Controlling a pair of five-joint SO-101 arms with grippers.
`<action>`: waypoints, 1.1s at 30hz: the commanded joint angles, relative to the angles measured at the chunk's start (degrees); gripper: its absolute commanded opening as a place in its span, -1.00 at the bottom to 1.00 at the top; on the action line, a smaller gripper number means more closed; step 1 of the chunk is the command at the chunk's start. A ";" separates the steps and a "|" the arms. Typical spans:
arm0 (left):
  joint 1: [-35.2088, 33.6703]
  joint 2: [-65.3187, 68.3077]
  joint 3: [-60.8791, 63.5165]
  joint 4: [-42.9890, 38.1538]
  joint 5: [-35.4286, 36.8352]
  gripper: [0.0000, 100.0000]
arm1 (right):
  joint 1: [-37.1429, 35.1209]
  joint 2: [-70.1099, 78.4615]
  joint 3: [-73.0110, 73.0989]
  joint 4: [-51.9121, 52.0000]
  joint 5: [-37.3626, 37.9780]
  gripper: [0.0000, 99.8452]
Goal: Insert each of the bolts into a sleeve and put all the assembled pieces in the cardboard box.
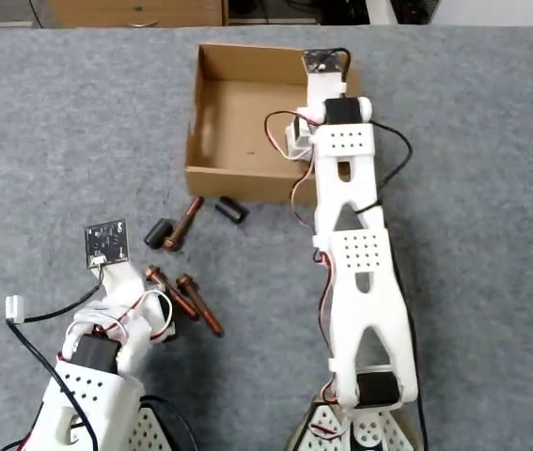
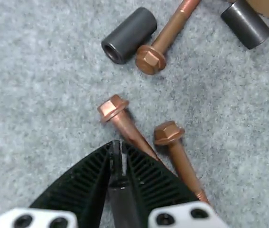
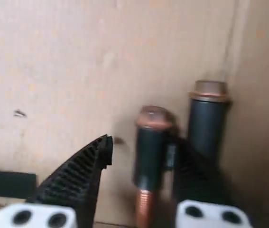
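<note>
My left gripper (image 2: 117, 145) is shut, with its tips beside two copper bolts (image 2: 125, 124) (image 2: 178, 154) lying on the grey carpet. A third bolt (image 2: 165, 40) lies farther off between two loose black sleeves (image 2: 128, 34) (image 2: 246, 23). In the high view these bolts (image 1: 183, 224) (image 1: 200, 305) lie in front of the cardboard box (image 1: 211, 103). My right gripper (image 3: 143, 142) is inside the box and open, with an assembled bolt-and-sleeve piece (image 3: 151, 154) between its fingers. A second assembled piece (image 3: 208, 121) lies beside it against the box wall.
The right arm (image 1: 355, 254) stretches across the table's middle into the box's right side. Grey carpet (image 1: 78, 122) covers the whole table. Wooden furniture (image 1: 134, 11) stands along the far edge.
</note>
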 commanded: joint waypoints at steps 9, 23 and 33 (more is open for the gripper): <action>-0.35 -0.48 0.00 -0.97 -0.09 -0.96 | 0.84 -14.73 -1.98 5.19 0.26 -0.51; -0.44 -0.48 0.09 -0.97 -0.09 -0.96 | 1.19 -25.27 -1.98 7.91 0.26 -0.51; -0.44 -0.48 0.09 -1.05 0.00 -0.96 | -4.97 -48.31 11.47 8.00 0.18 -0.51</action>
